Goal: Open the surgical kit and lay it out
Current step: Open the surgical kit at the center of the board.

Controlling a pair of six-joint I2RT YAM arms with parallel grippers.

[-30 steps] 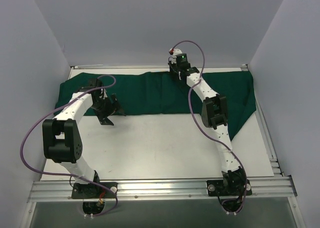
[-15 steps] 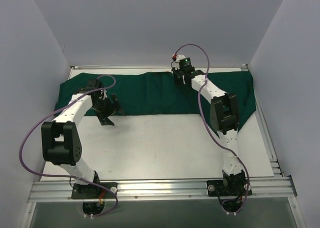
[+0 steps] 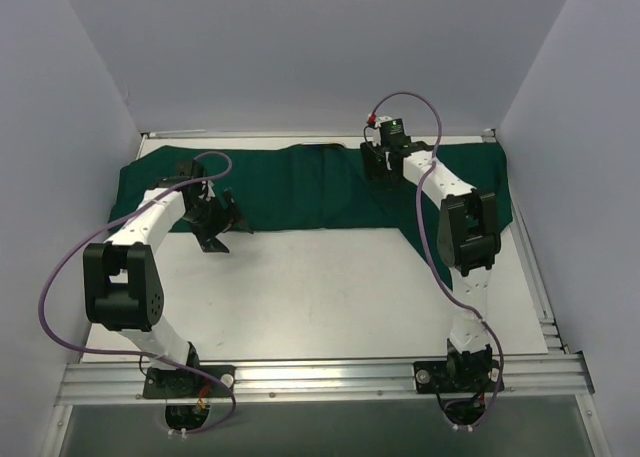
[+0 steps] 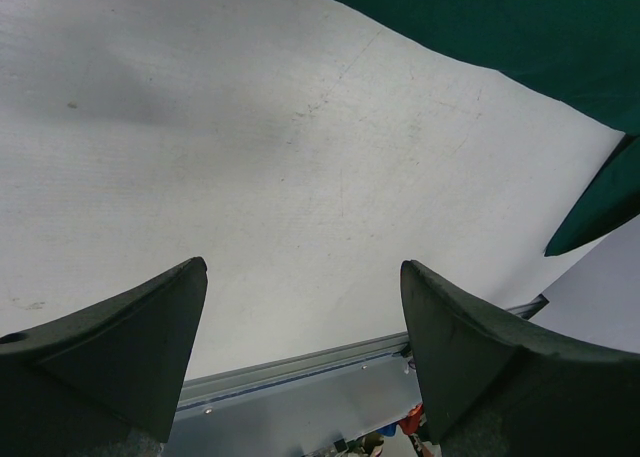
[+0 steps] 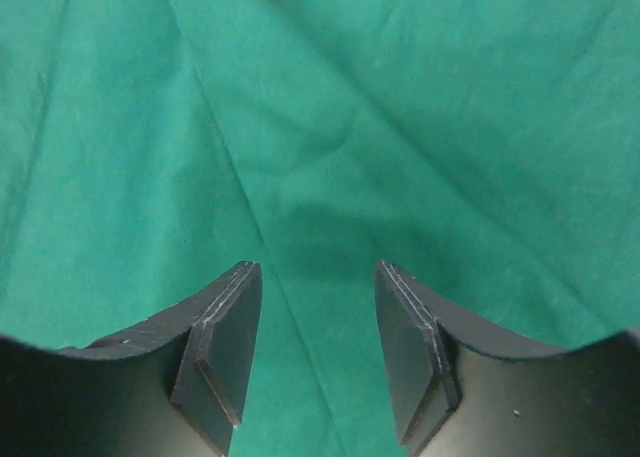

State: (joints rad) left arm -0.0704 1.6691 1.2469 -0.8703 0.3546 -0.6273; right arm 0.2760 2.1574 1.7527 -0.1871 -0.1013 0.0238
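My left gripper (image 4: 300, 277) stands wide and empty over the white table (image 3: 300, 297), close to the near edge of the green drape (image 3: 300, 187). Farther back, my right gripper (image 5: 315, 272) hovers over a fold, parted and empty. I should pinch one layer only and pull slowly.

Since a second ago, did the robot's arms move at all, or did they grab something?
The right arm swung to the right along the far side of the green cloth. The right fingers are open above the cloth and hold nothing. The left arm barely moved, and the left fingers are open over the white table by the cloth's edge. The cloth lies as it did before.
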